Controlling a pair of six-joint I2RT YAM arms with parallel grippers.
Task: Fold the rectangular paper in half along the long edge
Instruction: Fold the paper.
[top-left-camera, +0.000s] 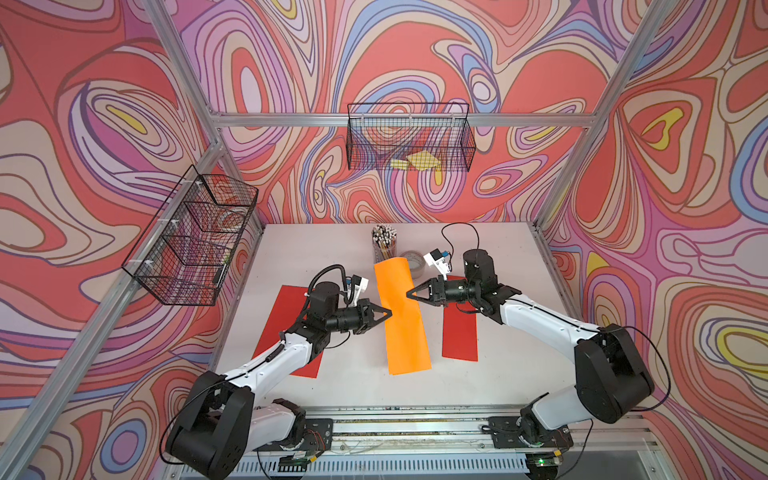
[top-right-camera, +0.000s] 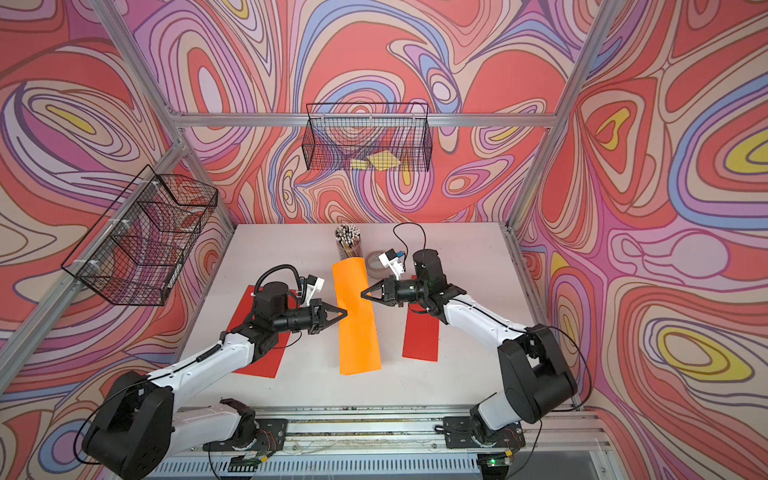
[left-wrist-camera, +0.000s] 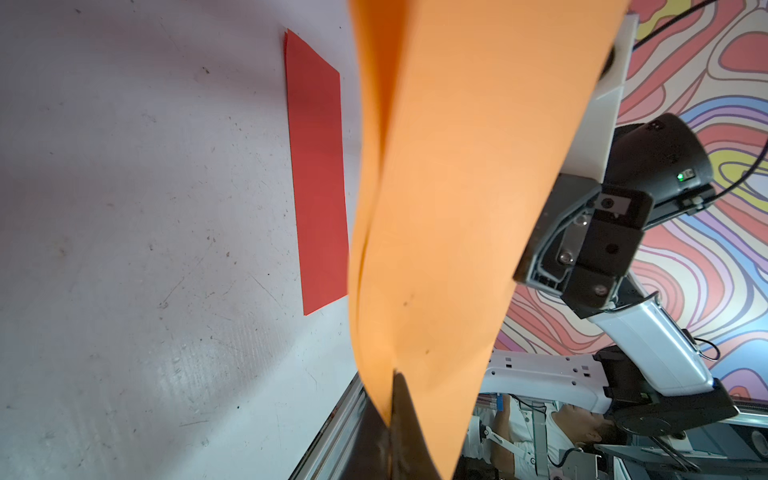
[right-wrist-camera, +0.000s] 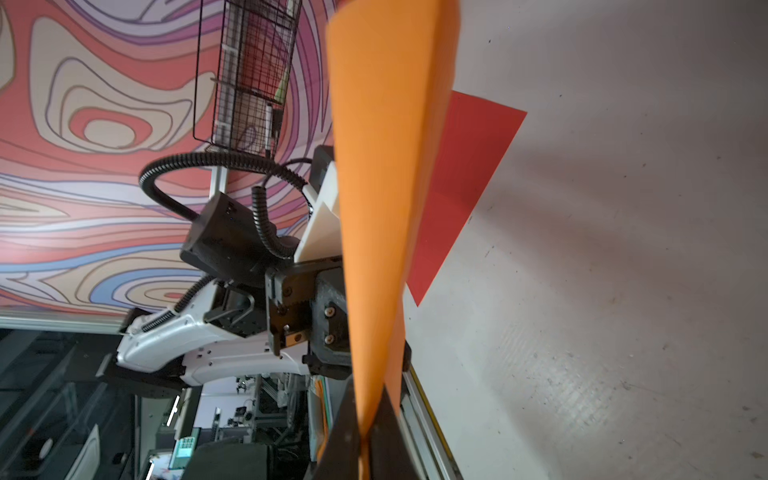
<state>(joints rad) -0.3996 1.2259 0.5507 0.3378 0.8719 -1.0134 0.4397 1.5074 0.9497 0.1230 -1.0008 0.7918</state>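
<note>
You're clamping the left gripper (top-left-camera: 389, 312) and the right gripper (top-left-camera: 409, 294) onto opposite long edges of the orange paper (top-left-camera: 405, 332) — probably holding its doubled layers aligned for creasing.

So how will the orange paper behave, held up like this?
Probably floppy: the orange paper bows between the left tool and right tool. Likely light, since two edge pinches hold it up. Its layers may splay apart if a tool lets go.

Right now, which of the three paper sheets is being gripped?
The orange sheet in the middle: the left gripper and right gripper pinch its opposite long edges. Both red sheets lie flat, untouched.
</note>
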